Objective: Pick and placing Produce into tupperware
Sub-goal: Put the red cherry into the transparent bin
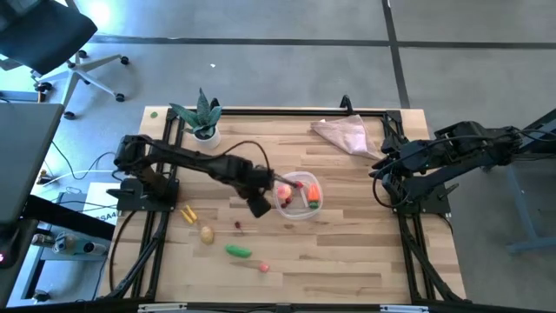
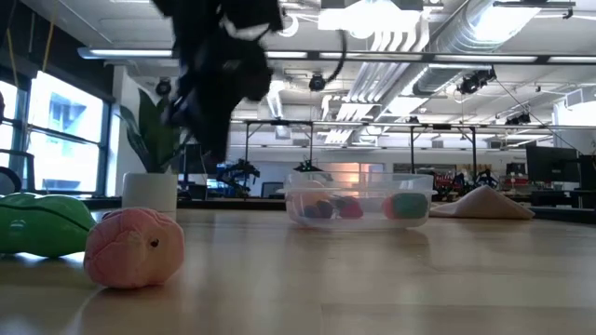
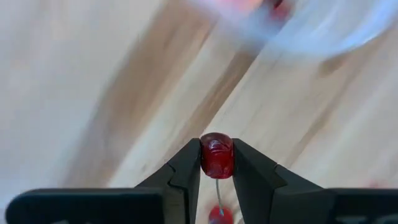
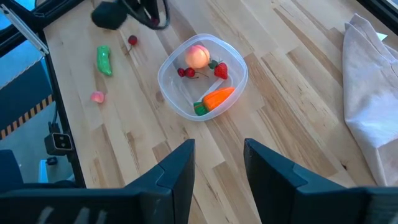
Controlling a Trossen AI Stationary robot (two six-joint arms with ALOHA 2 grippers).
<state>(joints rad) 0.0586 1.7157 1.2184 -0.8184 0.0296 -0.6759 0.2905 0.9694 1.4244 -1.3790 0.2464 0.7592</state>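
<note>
So the left claw [image 3: 217,163] was up above the bench [image 1: 347,235], just beside the clear tub [image 1: 298,196], and it was clamped on a small dark-red bead-looking piece [image 3: 216,154], pinched right between the two fingers. In the left wrist view another little red bit [image 3: 217,216] showed below it on the wood.

The tub sat roughly mid-bench and already had stuff in it: a peach-pink round piece [image 4: 198,56], an orange carrot [image 4: 217,98] with its green end against the wall, a strawberry-ish red piece [image 4: 221,70] and some cherries [image 4: 188,73].

Loose produce lay on the wood on the left arm's side of the tub. There was a green pod [image 1: 239,251], a small pink piece [image 1: 264,267] next to it nearer the bench edge, a beige potato [image 1: 207,233], a yellow piece [image 1: 188,214] just past that, and one tiny dark-red bit [image 1: 238,226] between the potato and the tub. From the low view the pink piece [image 2: 134,247] and the green pod [image 2: 42,223] looked huge up front, touching or nearly so, I couldn't tell which.

The right claw [image 4: 219,163] was parked off at the right side of the bench, fingers apart and holding nothing.

A potted plant [image 1: 204,116] stood near the far left corner and a pinkish cloth [image 1: 344,133] lay crumpled near the far right.
</note>
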